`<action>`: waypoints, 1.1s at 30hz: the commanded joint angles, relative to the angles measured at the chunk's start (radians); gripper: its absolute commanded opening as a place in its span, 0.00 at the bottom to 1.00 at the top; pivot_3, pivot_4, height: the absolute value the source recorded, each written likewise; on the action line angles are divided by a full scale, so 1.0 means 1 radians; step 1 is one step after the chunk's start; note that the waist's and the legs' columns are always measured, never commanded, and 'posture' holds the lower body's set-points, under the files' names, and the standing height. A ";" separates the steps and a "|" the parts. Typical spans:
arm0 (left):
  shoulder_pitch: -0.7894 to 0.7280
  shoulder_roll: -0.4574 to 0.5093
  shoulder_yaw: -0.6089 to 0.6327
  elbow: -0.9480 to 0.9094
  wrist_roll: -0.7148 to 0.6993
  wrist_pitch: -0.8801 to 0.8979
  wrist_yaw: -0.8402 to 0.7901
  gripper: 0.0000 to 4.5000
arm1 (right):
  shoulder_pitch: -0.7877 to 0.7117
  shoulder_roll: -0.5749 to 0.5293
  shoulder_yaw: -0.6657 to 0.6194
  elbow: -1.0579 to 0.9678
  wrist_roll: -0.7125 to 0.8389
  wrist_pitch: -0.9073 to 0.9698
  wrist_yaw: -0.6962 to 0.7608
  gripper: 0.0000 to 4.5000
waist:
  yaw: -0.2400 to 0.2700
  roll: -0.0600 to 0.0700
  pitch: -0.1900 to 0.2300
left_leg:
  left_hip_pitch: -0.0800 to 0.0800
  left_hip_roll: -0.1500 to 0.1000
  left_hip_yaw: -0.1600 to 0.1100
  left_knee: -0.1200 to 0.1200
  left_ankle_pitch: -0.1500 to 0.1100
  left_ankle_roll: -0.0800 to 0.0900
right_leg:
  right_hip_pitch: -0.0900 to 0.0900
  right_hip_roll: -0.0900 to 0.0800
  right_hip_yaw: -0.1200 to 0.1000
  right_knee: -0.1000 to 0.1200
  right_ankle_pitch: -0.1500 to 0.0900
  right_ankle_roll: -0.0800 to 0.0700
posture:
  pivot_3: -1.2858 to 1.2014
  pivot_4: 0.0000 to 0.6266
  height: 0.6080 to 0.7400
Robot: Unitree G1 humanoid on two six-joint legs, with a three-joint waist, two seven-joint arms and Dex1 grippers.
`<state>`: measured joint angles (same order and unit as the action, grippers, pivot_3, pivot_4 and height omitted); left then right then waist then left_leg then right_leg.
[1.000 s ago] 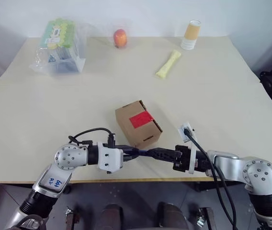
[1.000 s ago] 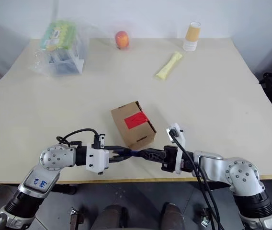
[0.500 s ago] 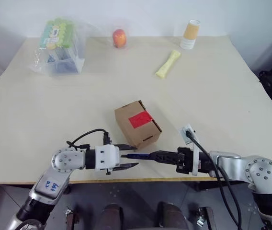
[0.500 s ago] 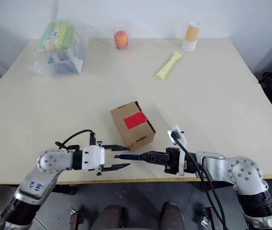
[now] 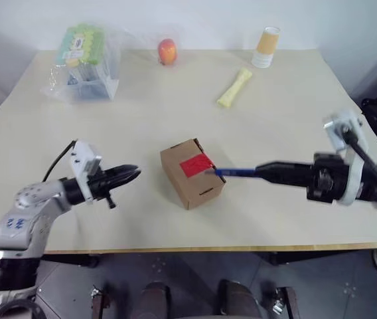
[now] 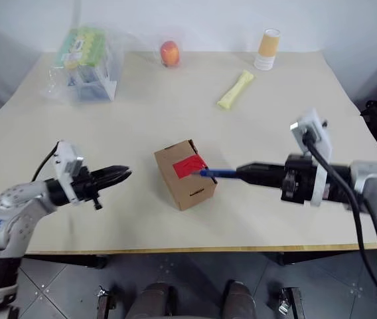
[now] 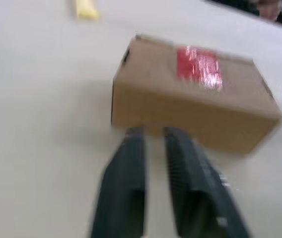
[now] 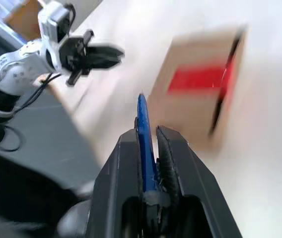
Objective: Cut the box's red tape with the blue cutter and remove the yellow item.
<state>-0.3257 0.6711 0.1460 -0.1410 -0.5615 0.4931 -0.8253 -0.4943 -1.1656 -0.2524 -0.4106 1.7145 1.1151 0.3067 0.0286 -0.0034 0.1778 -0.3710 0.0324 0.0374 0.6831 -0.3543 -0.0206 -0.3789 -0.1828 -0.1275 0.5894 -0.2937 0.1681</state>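
My right gripper [image 5: 263, 169] is clamped on the blue cutter [image 5: 233, 172], which sticks out level toward my left. Its tip sits at the right edge of the box [image 5: 191, 173], just beside the red tape [image 5: 195, 164]; I cannot tell whether the tip touches the tape or the cardboard. In my right wrist view the cutter [image 8: 143, 134] lies pinched between my two black fingers [image 8: 123, 168], pointing past the carton's left side.

My left gripper [image 5: 131, 174] has its fingers nearly closed with nothing between them. It hovers over bare table [image 5: 288, 119] to the left of the box, pointing at it, with a strip of open tabletop between fingertips and cardboard. My left wrist view shows those fingers [image 7: 126, 173] side by side with a thin slit between them, aimed at the carton's near wall.

The box stands near the middle of the table, turned at an angle to the table's edges, flaps shut, tape across the top. The yellow item is not to be seen with the flaps closed.

Room around the box is wide on all sides. A plastic bag of packets [image 5: 82, 63] sits at the far left corner, an orange-red fruit [image 5: 167, 50] and a paper cup [image 5: 265, 46] along the far edge, and a pale yellow bone-shaped piece [image 5: 233, 88] lies between cup and box, well apart from everything. The near edge runs just below both my arms.
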 commanded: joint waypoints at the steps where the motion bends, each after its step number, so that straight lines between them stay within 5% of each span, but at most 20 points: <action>1: -0.100 -0.057 -0.102 0.020 0.061 -0.005 0.018 0.00 | -0.186 0.031 0.099 0.053 -0.113 -0.006 -0.017 0.04 | -0.003 0.000 0.000 | 0.000 0.000 0.000 0.000 0.000 0.000 | 0.000 0.000 0.000 0.000 0.000 0.001 | 0.52 0.24 1.00; 6: -0.257 -0.146 -0.221 0.132 0.156 0.005 0.034 0.00 | -0.435 0.133 0.284 0.153 -0.293 0.102 -0.071 0.04 | -0.005 -0.002 0.001 | -0.001 0.000 0.001 -0.001 0.000 0.000 | -0.003 0.000 -0.001 0.001 0.001 0.001 | 0.52 0.24 1.00; 11: -0.289 -0.137 -0.289 0.174 0.225 -0.025 -0.019 0.00 | -0.595 0.240 0.373 0.242 -0.465 0.187 -0.064 0.04 | -0.013 -0.002 0.001 | -0.008 0.000 0.006 -0.001 0.000 0.000 | -0.014 -0.001 -0.001 0.005 0.001 0.001 | 0.52 0.24 1.00; 33: -0.222 -0.182 -0.280 0.122 0.232 0.013 0.019 0.00 | -0.726 0.422 0.366 0.341 -0.793 0.360 0.095 0.04 | -0.009 -0.002 0.001 | -0.008 0.000 0.005 -0.001 -0.001 -0.001 | -0.014 -0.002 -0.004 0.007 0.001 0.002 | 0.52 0.24 1.00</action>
<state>-0.5764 0.4894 -0.1152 -0.0086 -0.3477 0.4865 -0.8022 -1.1910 -0.7405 0.1528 -0.0642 0.9413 1.4841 0.3885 0.0196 -0.0055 0.1791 -0.3787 0.0328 0.0429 0.6821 -0.3549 -0.0213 -0.3929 -0.1845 -0.1312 0.5967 -0.2927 0.1699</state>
